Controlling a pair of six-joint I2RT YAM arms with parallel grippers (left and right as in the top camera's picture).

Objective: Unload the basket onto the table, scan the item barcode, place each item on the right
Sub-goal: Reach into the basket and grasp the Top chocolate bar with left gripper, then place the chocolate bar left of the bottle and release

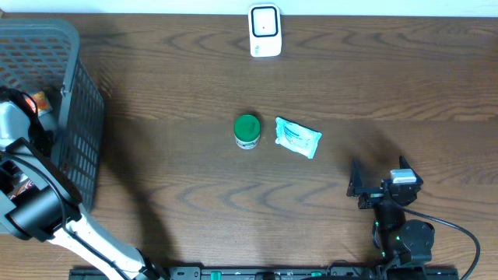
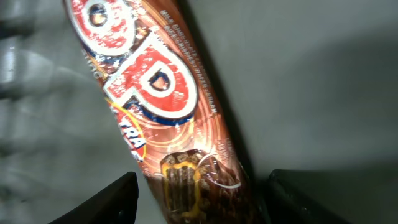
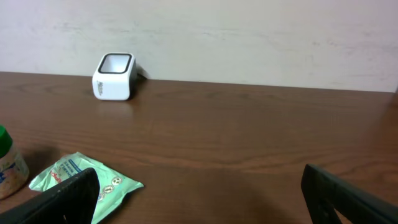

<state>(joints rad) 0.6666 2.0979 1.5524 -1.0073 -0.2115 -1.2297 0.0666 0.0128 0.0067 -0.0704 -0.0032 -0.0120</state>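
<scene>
Inside the grey basket (image 1: 78, 117) at the table's left edge, the left gripper (image 2: 199, 199) straddles a foil-wrapped chocolate bar (image 2: 155, 93), jaws apart on either flank and, as far as the dim wrist view allows, not pressing on the wrapper. The bar looks light and stiff along its length but snappable, its glossy wrapper slippery, so a moderate pinch across the narrow width near mid-length seems the safest hold. The right gripper (image 3: 199, 183) hangs spread and empty at near right, the white scanner (image 1: 264, 31) at the far edge.
</scene>
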